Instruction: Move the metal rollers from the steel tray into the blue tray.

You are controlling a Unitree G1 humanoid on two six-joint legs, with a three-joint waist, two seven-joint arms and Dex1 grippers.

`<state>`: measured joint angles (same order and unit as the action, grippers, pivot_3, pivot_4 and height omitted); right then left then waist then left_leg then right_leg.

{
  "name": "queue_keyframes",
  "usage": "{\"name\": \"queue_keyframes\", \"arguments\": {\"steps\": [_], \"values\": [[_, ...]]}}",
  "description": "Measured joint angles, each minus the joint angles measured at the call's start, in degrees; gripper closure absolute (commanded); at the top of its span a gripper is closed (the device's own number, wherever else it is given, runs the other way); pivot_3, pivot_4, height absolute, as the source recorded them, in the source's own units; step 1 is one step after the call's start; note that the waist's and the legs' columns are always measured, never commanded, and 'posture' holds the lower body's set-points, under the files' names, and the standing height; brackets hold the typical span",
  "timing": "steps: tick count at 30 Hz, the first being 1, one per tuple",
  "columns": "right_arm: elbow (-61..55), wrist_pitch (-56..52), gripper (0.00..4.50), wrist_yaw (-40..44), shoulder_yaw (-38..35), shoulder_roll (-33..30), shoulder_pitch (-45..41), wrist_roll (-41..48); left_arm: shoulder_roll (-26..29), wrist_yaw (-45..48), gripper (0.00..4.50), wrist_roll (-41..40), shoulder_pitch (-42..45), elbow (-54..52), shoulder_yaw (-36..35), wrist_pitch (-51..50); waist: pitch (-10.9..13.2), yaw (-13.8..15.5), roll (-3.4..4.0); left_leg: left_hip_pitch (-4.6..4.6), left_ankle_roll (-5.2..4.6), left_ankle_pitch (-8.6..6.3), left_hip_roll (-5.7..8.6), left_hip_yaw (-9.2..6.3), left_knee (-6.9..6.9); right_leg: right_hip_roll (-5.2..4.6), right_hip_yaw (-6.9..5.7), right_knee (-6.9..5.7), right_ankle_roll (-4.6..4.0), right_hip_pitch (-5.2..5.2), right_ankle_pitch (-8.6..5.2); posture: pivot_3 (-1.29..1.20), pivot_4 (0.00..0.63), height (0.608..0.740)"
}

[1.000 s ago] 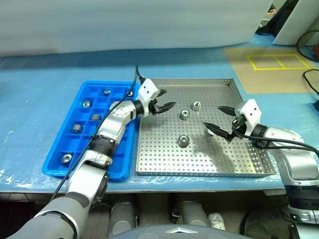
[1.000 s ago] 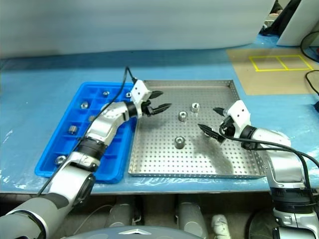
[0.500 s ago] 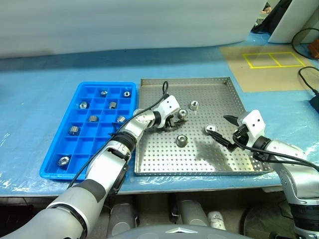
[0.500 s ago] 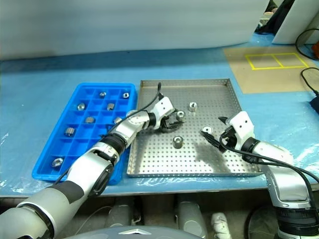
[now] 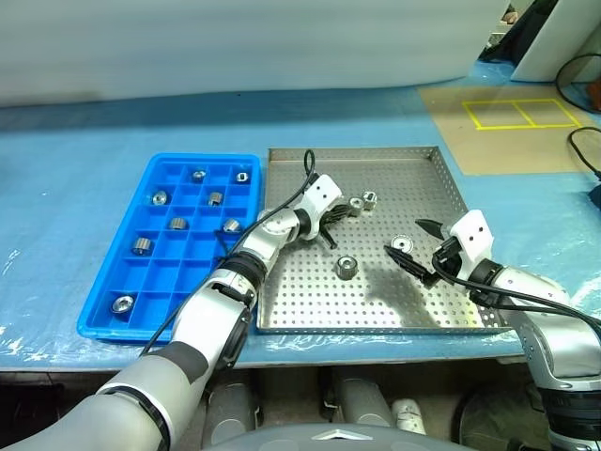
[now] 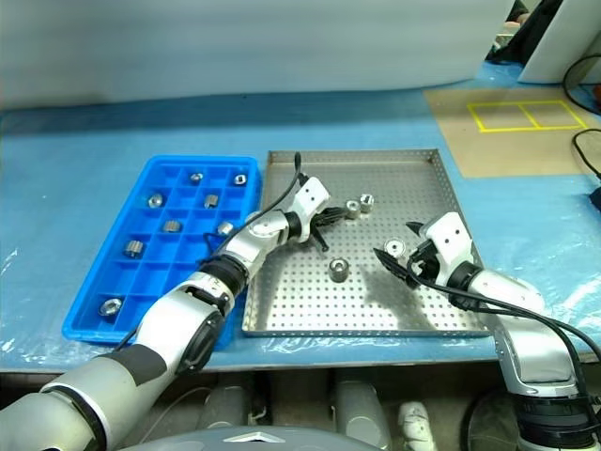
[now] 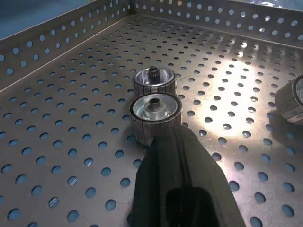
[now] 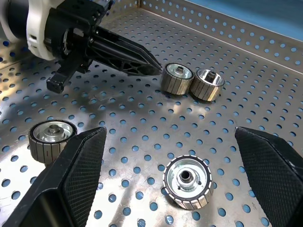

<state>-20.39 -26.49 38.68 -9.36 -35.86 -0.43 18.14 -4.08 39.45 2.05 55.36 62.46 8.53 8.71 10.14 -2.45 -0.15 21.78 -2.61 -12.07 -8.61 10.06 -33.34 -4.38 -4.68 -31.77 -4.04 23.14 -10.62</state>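
The steel tray (image 5: 427,315) sits on the blue-covered table with the blue tray (image 5: 108,315) touching its left rim. 4 metal rollers lie on the perforated floor: a pair (image 8: 177,78) touching each other near the far middle, 1 (image 5: 346,267) alone nearer the front, and 1 (image 5: 402,246) off to the right. The blue tray already holds 8 rollers (image 5: 177,224) scattered over separate compartments.

The left gripper (image 5: 340,213) reaches low across the steel tray, its 2 black fingers pressed together with nothing between them. Their joined tip touches the side of the nearer roller of the pair, which the left wrist view shows as 2 rollers (image 7: 155,110) standing one right behind the other.

The right gripper (image 5: 414,246) hangs low over the right part of the steel tray with its fingers spread wide. The right-hand roller (image 8: 187,182) lies on the floor between them, untouched.
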Motion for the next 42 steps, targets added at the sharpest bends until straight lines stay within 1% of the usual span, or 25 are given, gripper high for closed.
{"name": "queue_keyframes", "arguments": {"steps": [3,4,5,7,11,14,18,22,23,29,32,35,37,40,42], "values": [[0.22,0.52,0.00,-0.02,0.01,0.00,0.00,-0.06,0.12,2.26,3.90,-0.85,0.00,-0.57,-0.27,-0.60,-0.01,0.00,0.01,0.00,0.00,0.00,0.00,0.00,0.00,0.00,0.00,0.00,0.00,0.00,0.00,-0.44,0.150,0.740],[0.43,0.67,0.00,-0.02,0.01,0.00,0.00,-0.16,0.19,3.09,3.53,-1.07,0.00,-0.89,-0.54,-1.01,-0.01,0.00,0.01,0.00,0.00,0.00,0.00,0.00,0.00,0.00,0.00,0.00,0.01,0.00,0.00,-0.44,0.150,0.740],[0.63,0.88,0.00,-0.02,0.01,0.00,0.02,-0.18,0.23,3.51,3.29,-1.17,0.05,-1.11,-0.69,-1.22,-0.01,0.01,0.01,0.00,0.00,0.00,0.00,0.00,0.00,0.00,0.00,0.00,0.01,0.00,0.00,-0.44,0.150,0.740],[0.88,1.04,0.00,-0.04,0.06,0.00,0.02,-0.23,0.23,3.35,2.58,-1.17,0.79,-1.12,-1.05,-1.32,-0.01,0.03,0.01,0.02,0.00,0.00,0.01,0.00,-0.01,0.00,0.00,0.00,0.01,0.00,0.00,-0.44,0.150,0.740],[1.12,1.23,0.00,-0.08,0.52,0.00,0.00,-0.33,-0.40,-0.08,1.24,-0.67,5.62,0.34,-1.82,-1.10,-0.01,0.04,0.01,0.03,-0.01,0.00,0.02,0.00,-0.02,-0.01,0.00,0.00,0.01,0.00,0.01,-0.44,0.150,0.740],[1.26,1.37,0.00,-0.15,0.69,0.03,0.00,-0.42,-1.72,-2.91,1.24,0.58,8.42,2.71,-1.68,0.03,-0.03,0.02,0.05,0.03,-0.01,0.00,0.02,0.00,-0.01,-0.01,0.00,0.02,0.01,0.00,0.00,-0.45,0.150,0.740],[1.24,1.47,0.00,-0.39,1.07,0.21,0.04,-0.43,-4.38,-5.90,1.24,3.05,9.21,7.68,-0.34,0.27,-0.03,-0.12,0.06,0.06,-0.02,-0.01,0.03,0.00,-0.01,0.00,-0.01,0.05,0.06,0.02,0.02,-0.48,0.150,0.740],[1.05,1.47,0.00,-0.97,1.05,0.27,1.17,-0.43,-4.38,-8.42,1.24,5.81,9.21,10.33,1.04,0.25,-0.04,-0.27,0.07,0.06,-0.02,-0.01,0.03,0.00,-0.02,0.00,-0.02,0.06,0.20,0.03,-0.01,-0.49,0.150,0.740],[1.00,1.46,0.00,-1.16,1.05,0.27,1.48,-0.42,-4.39,-9.52,1.24,6.48,9.21,10.67,1.25,0.22,-0.04,-0.40,0.06,0.07,-0.02,-0.01,0.03,0.00,-0.02,0.00,-0.02,0.07,0.41,0.03,-0.13,-0.49,0.150,0.740],[-0.63,1.45,0.00,-1.96,1.04,0.28,2.15,-0.30,-4.41,-14.32,1.24,8.69,9.18,11.68,2.18,-0.73,-0.04,-1.29,0.07,0.10,-0.04,-0.02,0.05,-0.01,-0.04,-0.01,-0.02,0.08,0.40,0.03,-0.11,-0.49,0.150,0.740],[-0.64,1.44,0.00,-2.42,1.04,0.31,2.17,-0.32,-4.41,-15.78,1.87,9.57,9.15,11.92,2.45,-1.38,-0.05,-1.59,0.08,0.08,-0.04,-0.02,0.06,-0.02,-0.04,0.00,-0.02,0.09,0.44,0.01,-0.13,-0.49,0.150,0.740],[-0.64,1.44,0.00,-2.58,1.07,0.32,1.97,-0.36,-4.45,-15.88,2.85,9.34,9.15,11.79,1.89,-1.69,-0.07,-1.59,0.10,0.06,-0.05,-0.02,0.07,-0.03,-0.06,-0.01,-0.04,0.10,0.50,-0.04,-0.16,-0.49,0.150,0.740],[-0.64,1.44,0.00,-2.63,1.11,0.32,1.66,-0.42,-4.50,-15.31,3.37,8.97,9.13,11.45,1.59,-1.68,-0.10,-1.57,0.11,0.03,-0.06,-0.03,0.08,-0.04,-0.07,-0.01,-0.04,0.13,0.50,-0.11,-0.17,-0.48,0.150,0.740],[-0.64,1.46,0.00,-2.62,1.18,0.34,1.39,-0.42,-4.51,-14.92,3.41,8.20,9.12,11.43,0.44,-2.06,-0.11,-1.65,0.10,-0.01,-0.11,-0.06,0.08,-0.05,-0.20,-0.01,-0.04,0.14,0.55,-0.17,-0.15,-0.48,0.150,0.740],[-0.63,1.47,0.00,-2.73,1.18,0.57,1.32,-0.40,-4.48,-13.04,3.42,6.73,9.09,11.39,-1.21,-2.41,-0.11,-1.68,0.11,-0.01,-0.12,-0.07,0.07,-0.05,-0.23,-0.01,-0.04,0.14,0.56,-0.17,-0.14,-0.47,0.150,0.740]]}}
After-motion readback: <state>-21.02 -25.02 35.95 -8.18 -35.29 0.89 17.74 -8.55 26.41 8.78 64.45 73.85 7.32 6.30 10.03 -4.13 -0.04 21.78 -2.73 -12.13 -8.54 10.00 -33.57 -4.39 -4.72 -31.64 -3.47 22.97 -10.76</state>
